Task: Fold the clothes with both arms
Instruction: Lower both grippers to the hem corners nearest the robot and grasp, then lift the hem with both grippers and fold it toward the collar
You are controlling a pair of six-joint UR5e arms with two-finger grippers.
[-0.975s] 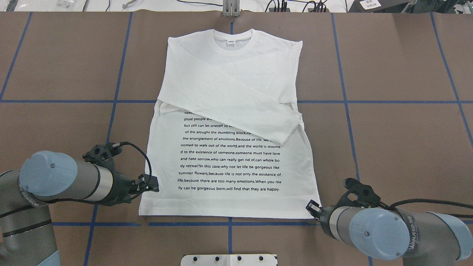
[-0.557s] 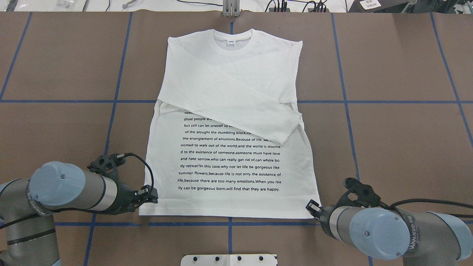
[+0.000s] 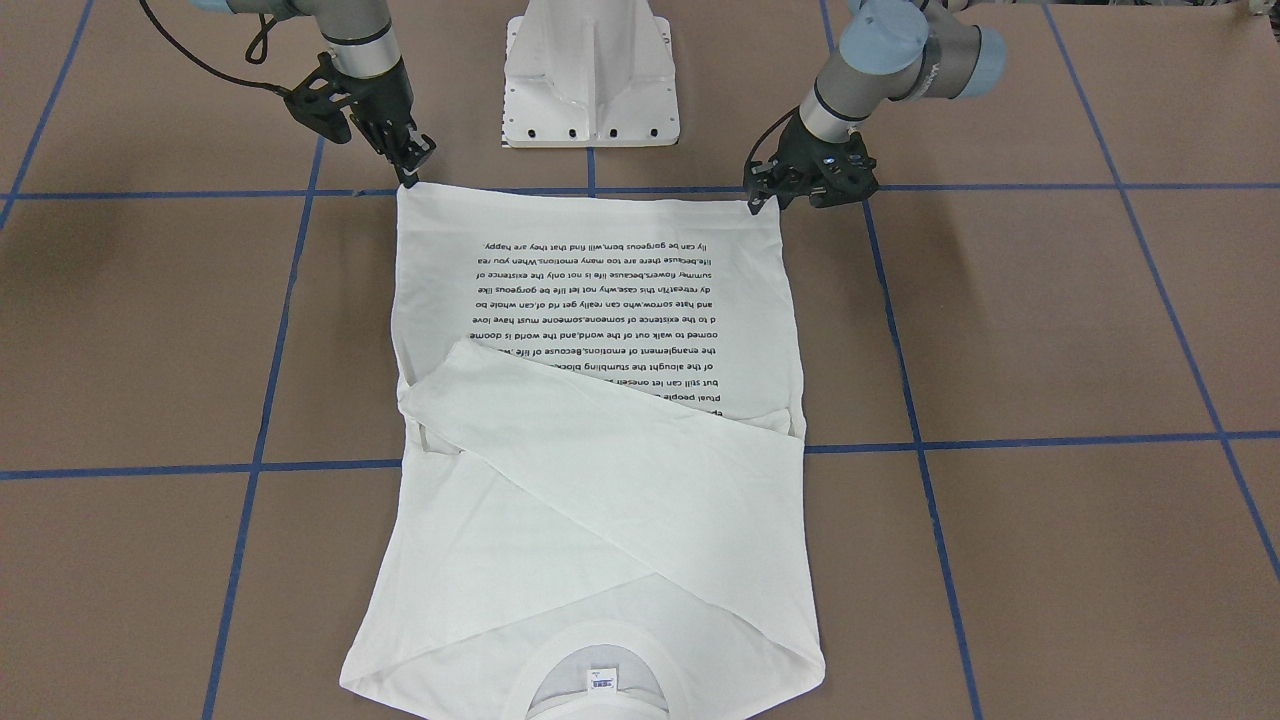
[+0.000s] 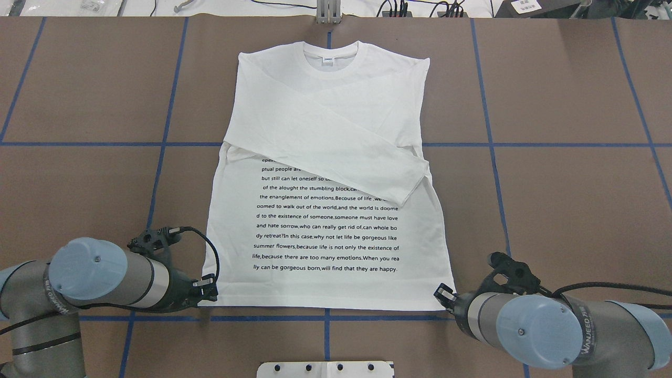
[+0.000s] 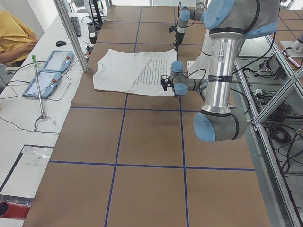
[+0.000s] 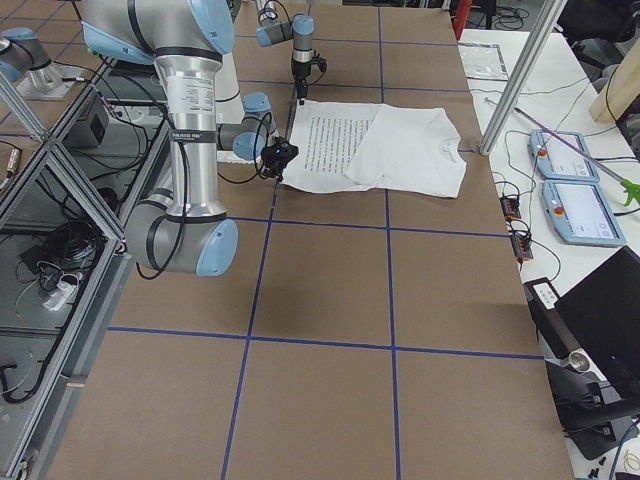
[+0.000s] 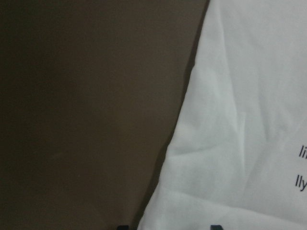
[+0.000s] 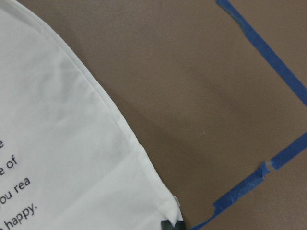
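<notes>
The white shirt (image 4: 325,231) lies flat on the brown table, printed text up, collar at the far end and both sleeves crossed over the chest. My left gripper (image 4: 208,290) sits low at the hem's left corner. In the left wrist view its two fingertips stand apart at the bottom edge, with the shirt's side edge (image 7: 240,143) running between them, so it is open. My right gripper (image 4: 443,295) is at the hem's right corner. In the right wrist view its tips (image 8: 171,224) meet on the corner cloth (image 8: 62,158), so it is shut on the shirt.
The white pedestal base (image 4: 325,369) stands at the near edge between the arms. Blue tape lines (image 4: 488,144) cross the table. A metal post (image 5: 71,33), two teach pendants (image 5: 47,71) and a seated person (image 5: 14,38) are at the far side.
My left gripper has slid along the shirt's left edge toward the near edge of the table, from mid-hem height to the hem corner. The right gripper and the shirt have not moved.
</notes>
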